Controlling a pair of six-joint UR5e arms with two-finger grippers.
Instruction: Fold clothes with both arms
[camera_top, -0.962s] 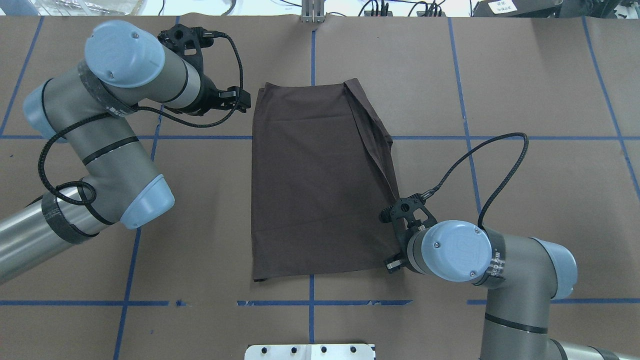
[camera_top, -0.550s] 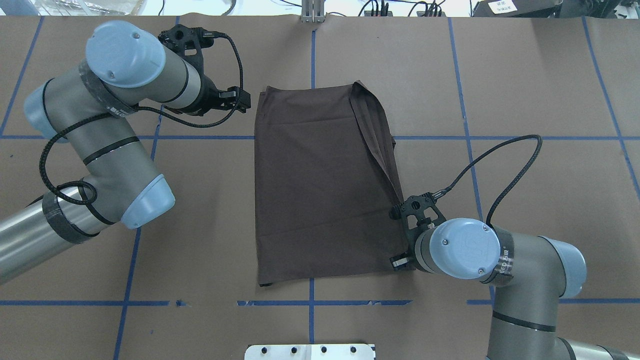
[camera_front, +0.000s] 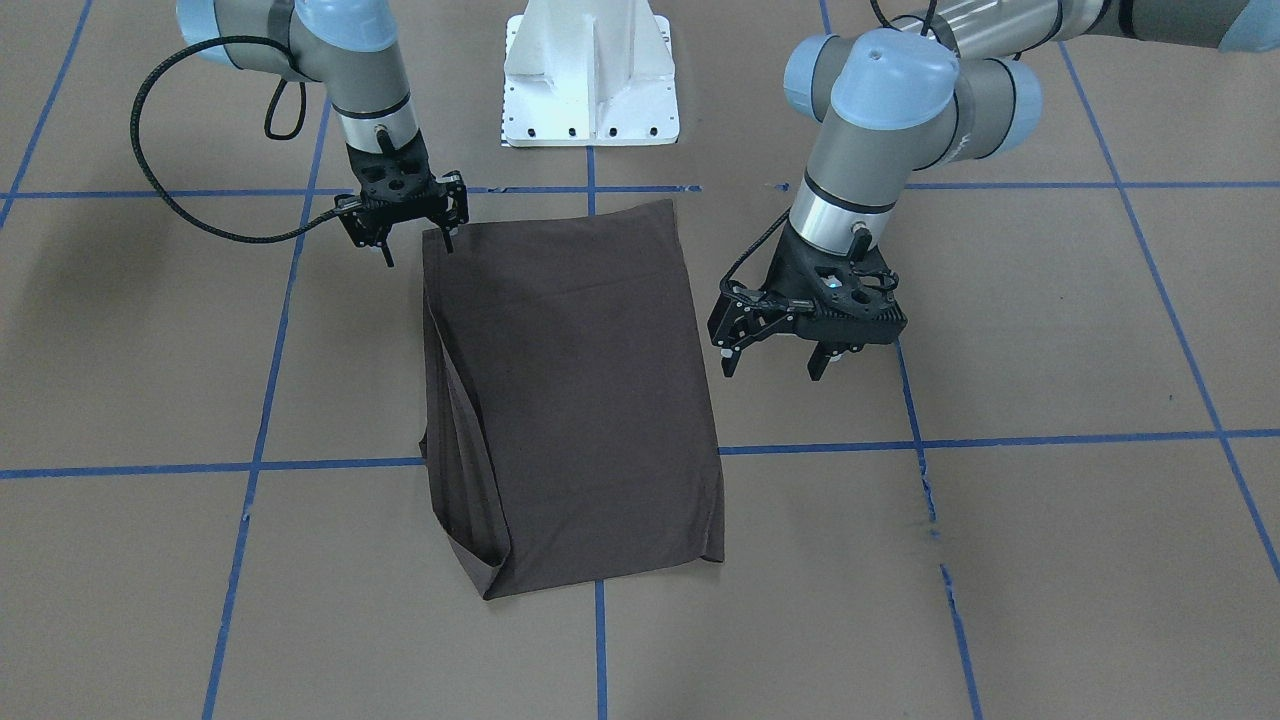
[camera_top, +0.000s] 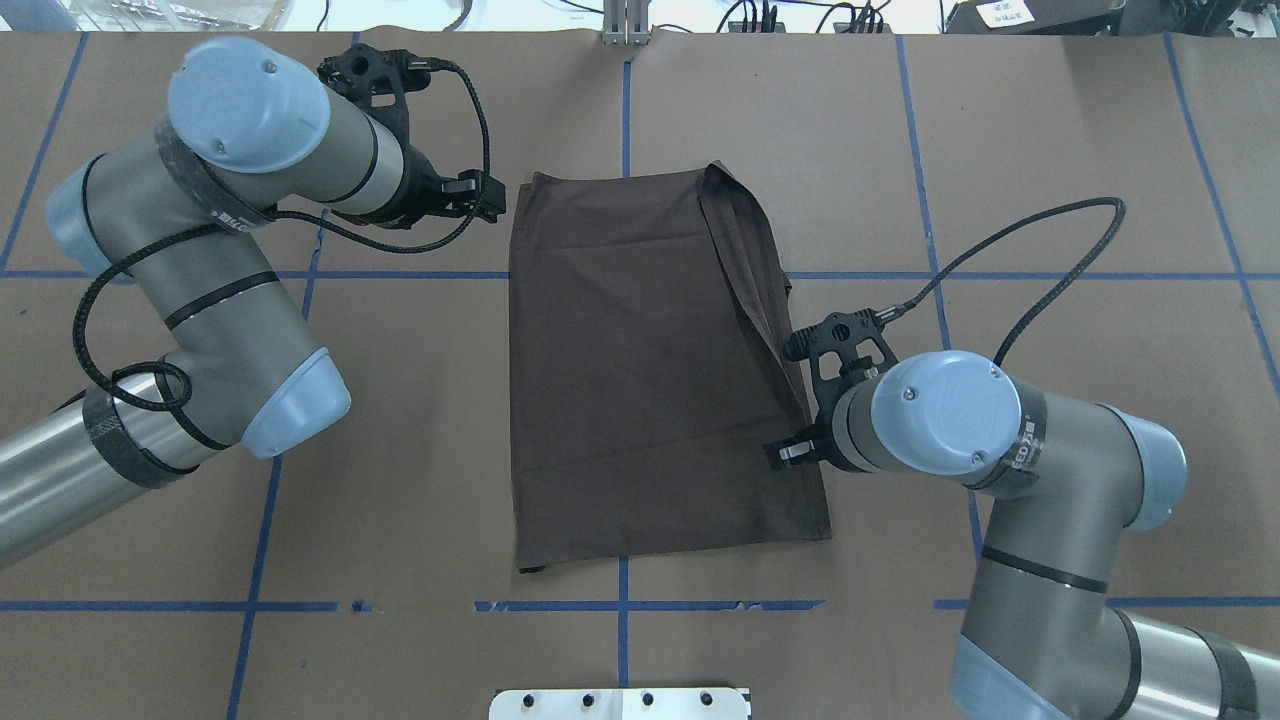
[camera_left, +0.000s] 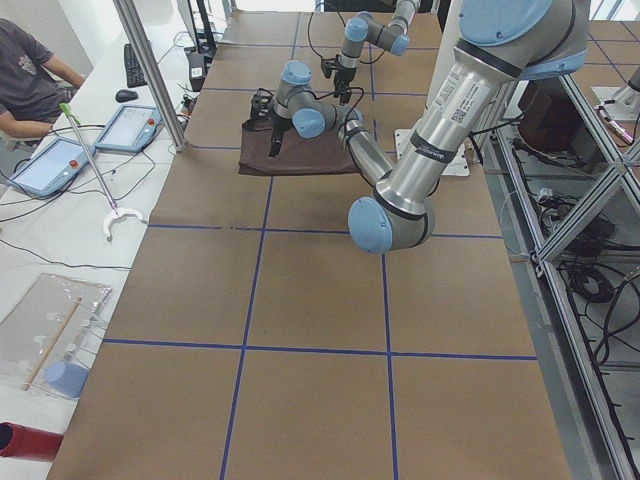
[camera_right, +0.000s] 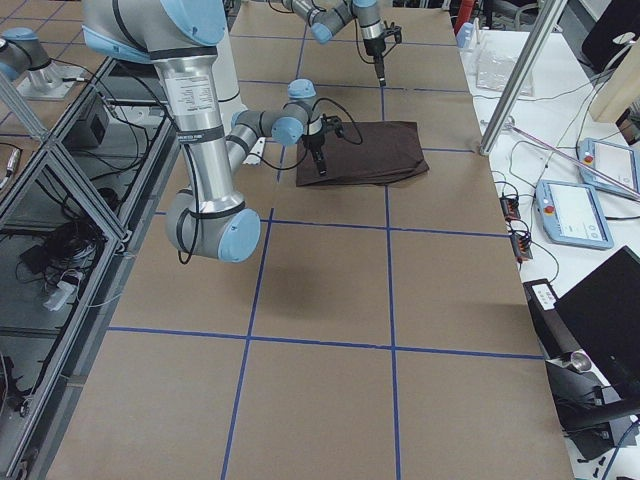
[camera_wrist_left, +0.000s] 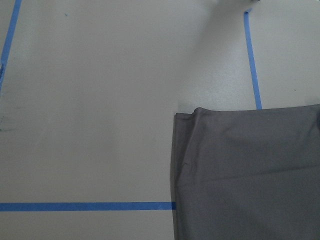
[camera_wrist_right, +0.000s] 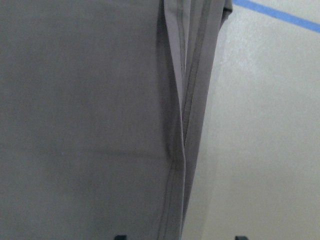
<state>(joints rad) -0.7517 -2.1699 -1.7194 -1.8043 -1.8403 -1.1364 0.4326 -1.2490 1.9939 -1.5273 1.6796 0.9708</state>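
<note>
Presently, front view: folded shirt (camera_front: 570, 400) flat on table (camera_front: 1000, 550). Right gripper (camera_front: 418, 250) wide open, empty, straddling shirt edge at 11 o'clock. Left gripper (camera_front: 772, 362) open, empty, near at 3 o'clock.

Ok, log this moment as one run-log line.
T-shirt: folded, flat on table | left gripper: open, empty, beside T-shirt | right gripper: open, empty, at layered edge

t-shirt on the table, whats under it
Only the brown table covering and blue tape lines, which run in beneath the T-shirt. Folded layers show along the robot's right side; whatever lies between them is covered.
</note>
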